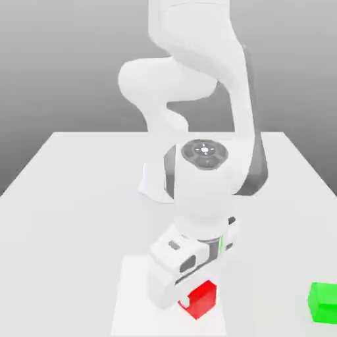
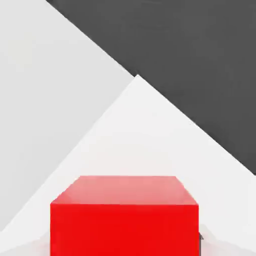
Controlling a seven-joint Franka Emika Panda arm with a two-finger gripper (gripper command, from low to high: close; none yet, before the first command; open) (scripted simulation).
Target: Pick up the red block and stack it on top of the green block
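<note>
The jaws were closed, probably gripping the red block [image 1: 201, 299], which sat on the desk [image 1: 79, 178] under the hand, ready for lifting; the green block [image 1: 323, 302] waited well apart.

Pincer [image 1: 191, 299] down on red block [image 1: 201, 299], clamped; green block [image 1: 324, 303] well apart on table [image 1: 72, 178].
</note>
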